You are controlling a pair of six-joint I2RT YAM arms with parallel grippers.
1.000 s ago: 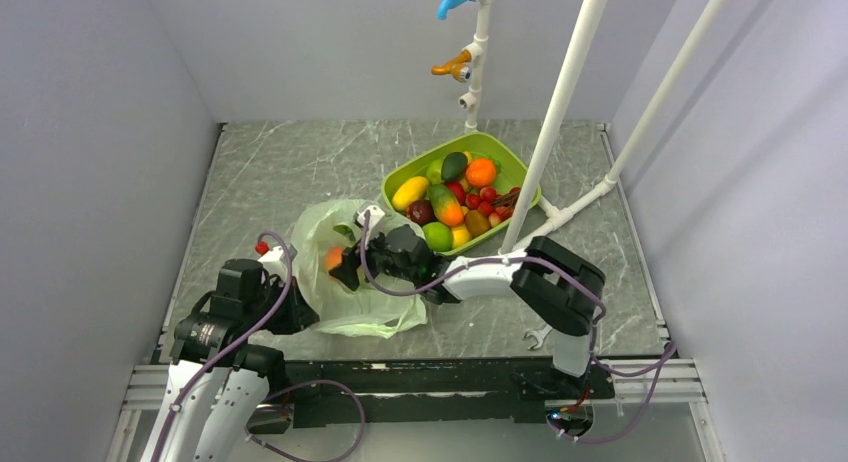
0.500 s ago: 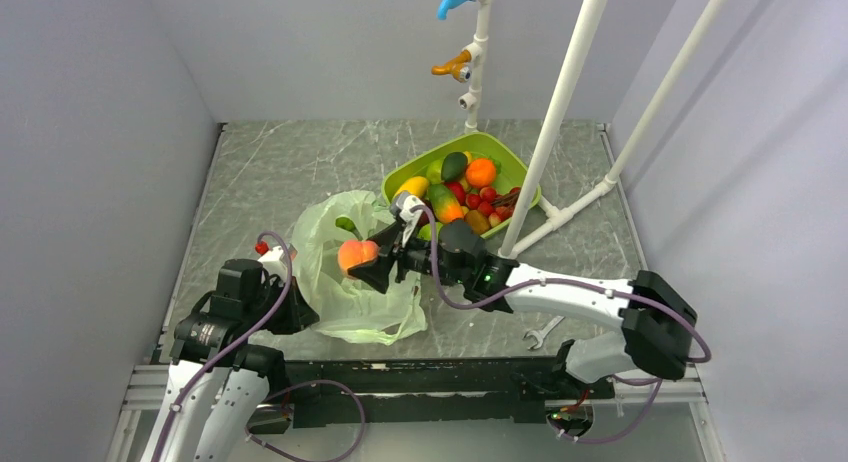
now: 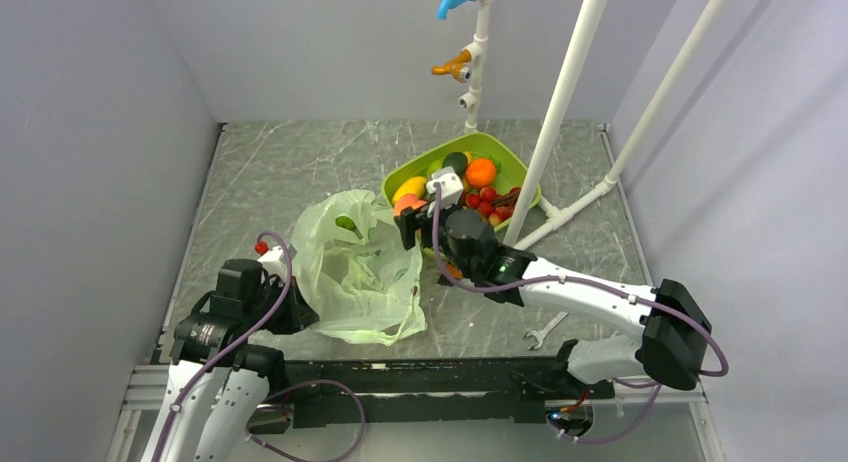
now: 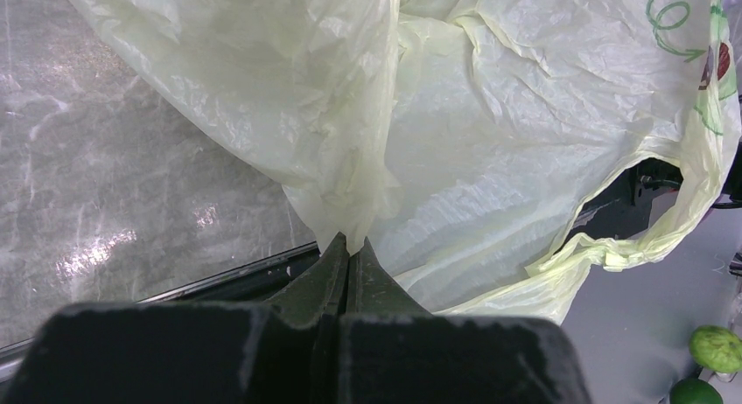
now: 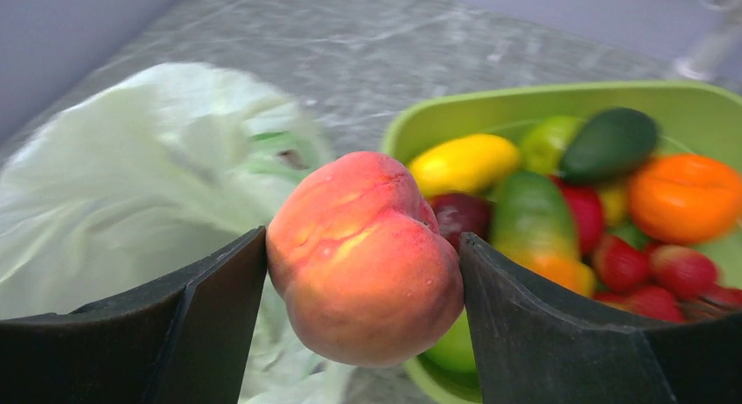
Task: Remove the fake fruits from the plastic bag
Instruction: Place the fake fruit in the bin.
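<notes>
Right gripper (image 3: 408,218) is clasping the pink-orange peach (image 5: 363,260) between both fingers, hanging at the green tray's (image 5: 525,98) bag-side rim, well clear of the plastic bag (image 3: 355,272). Left gripper (image 4: 348,248) is pinching a fold of the bag's edge, jaws fully clenched, on the side away from the tray. The drop is likely going best with the peach further inside the rim and low over the heaped fake fruits (image 5: 534,220) before the fingers part, or it could roll out.

Blurred plastic bag (image 5: 131,185) (tray (image 5: 490,107) cut off at right)
</notes>
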